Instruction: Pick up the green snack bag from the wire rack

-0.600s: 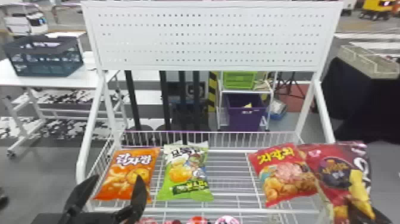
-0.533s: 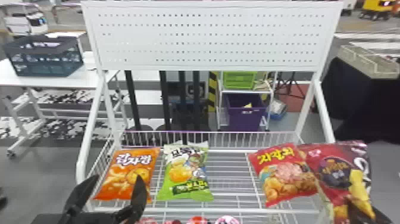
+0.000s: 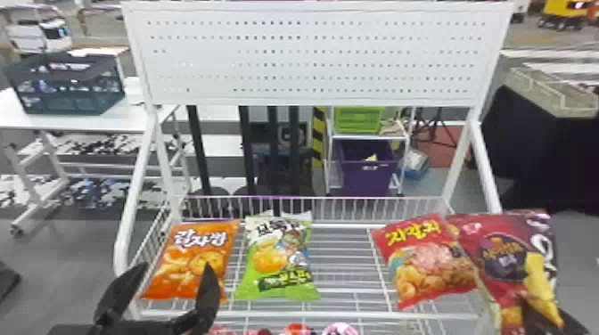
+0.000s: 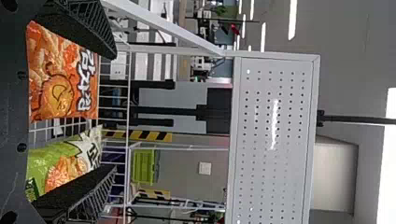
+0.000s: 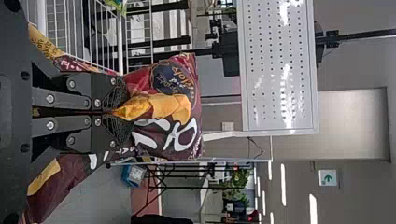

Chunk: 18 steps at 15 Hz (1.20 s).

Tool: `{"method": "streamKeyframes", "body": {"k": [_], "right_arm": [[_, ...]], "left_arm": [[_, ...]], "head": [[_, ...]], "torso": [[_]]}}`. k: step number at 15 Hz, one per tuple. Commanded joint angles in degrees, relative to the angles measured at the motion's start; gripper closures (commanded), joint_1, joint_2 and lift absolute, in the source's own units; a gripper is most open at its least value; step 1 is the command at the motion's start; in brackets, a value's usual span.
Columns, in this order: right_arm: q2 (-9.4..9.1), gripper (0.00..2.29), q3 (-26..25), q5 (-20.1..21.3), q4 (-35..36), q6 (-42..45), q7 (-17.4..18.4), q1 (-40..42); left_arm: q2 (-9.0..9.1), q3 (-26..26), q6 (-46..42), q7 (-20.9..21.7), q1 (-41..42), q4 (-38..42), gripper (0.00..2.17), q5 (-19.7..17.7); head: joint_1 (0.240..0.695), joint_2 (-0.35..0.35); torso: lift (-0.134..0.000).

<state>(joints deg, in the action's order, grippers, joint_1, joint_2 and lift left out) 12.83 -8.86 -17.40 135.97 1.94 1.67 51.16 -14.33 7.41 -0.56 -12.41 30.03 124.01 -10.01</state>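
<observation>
"Where was the green snack bag [image 3: 278, 258]?"

"Face up in the white wire rack [image 3: 338, 315], just beside the orange snack bag [image 3: 191, 263] and well apart from the bright red one [image 3: 428, 263]."

"Had it moved since the earlier frames?"

"Not that I could see. It lay in the same spot, and so did the orange and bright red bags."

"And the black left tool [image 3: 177, 267]?"

"Its place hadn't visibly changed either. Its fingers were spread, in front of the orange bag in the head view. In its wrist view, one finger partly covered the green bag, but I couldn't tell whether they touched."

"What about the black right tool [image 3: 537, 318]?"

"Pressed together, pinching a dark red snack bag with yellow chips printed on it [image 3: 506, 263]. That bag was at the rack's right side, past the bright red one, and any shift in it was too slight to be sure of."
</observation>
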Motion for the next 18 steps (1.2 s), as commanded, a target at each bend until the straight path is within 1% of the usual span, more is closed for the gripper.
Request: {"method": "streamKeyframes", "body": {"k": [1,3,4,5,8,9,10,13,15,16,18], "right_arm": [[0.00,2.24,0.0,0.0,0.0,0.0,0.1,0.1],[-0.09,2.24,0.1,0.0,0.0,0.0,0.0,0.1],[-0.18,2.24,0.2,0.1,0.1,0.0,0.0,0.1],[-0.26,2.24,0.3,0.4,0.1,0.0,0.0,0.2],[-0.26,2.24,0.6,0.9,-0.3,-0.1,0.0,0.2],[-0.26,2.24,0.6,0.9,-0.4,-0.1,0.0,0.2],[-0.26,2.24,0.6,0.9,-0.6,-0.1,0.0,0.1],[-0.26,2.24,0.6,0.9,-1.0,-0.1,0.0,-0.1],[-0.26,2.24,0.6,0.9,-1.1,-0.1,0.0,-0.4],[-0.26,2.24,0.6,0.9,-1.3,-0.1,0.0,-0.4],[-0.26,2.24,0.6,0.9,-1.6,-0.1,0.1,-0.6]], "left_arm": [[0.09,0.3,0.2,0.5,-0.6,-0.3,0.04,0.0],[0.35,2.6,1.6,0.8,-4.5,-2.0,0.04,0.2],[0.62,4.0,3.7,1.0,-7.2,-4.2,0.04,0.1],[0.88,5.8,3.9,1.6,-10.2,-7.5,0.04,0.0],[2.81,11.5,5.3,2.0,-19.2,-17.8,0.04,0.1],[3.78,12.6,5.4,2.1,-21.7,-21.0,0.04,0.2],[4.31,13.3,6.0,2.2,-24.0,-23.6,0.04,0.0],[6.68,14.6,6.5,2.7,-30.5,-33.1,0.04,-0.3],[7.56,16.0,7.0,2.8,-35.0,-39.7,0.04,-0.3],[8.00,16.2,7.6,2.9,-36.4,-41.7,0.04,-0.3],[8.17,16.4,8.3,3.1,-37.9,-43.6,0.04,-0.3]], "head": [[0.499,0.000],[0.499,0.000],[0.499,0.000],[0.499,0.000],[0.499,0.000],[0.499,0.000],[0.499,0.000],[0.499,0.000],[0.499,0.000],[0.499,0.000],[0.499,0.000]], "torso": [[0.000],[0.000],[0.000],[0.000],[0.000],[0.000],[0.000],[0.000],[0.000],[0.000],[0.000]]}}
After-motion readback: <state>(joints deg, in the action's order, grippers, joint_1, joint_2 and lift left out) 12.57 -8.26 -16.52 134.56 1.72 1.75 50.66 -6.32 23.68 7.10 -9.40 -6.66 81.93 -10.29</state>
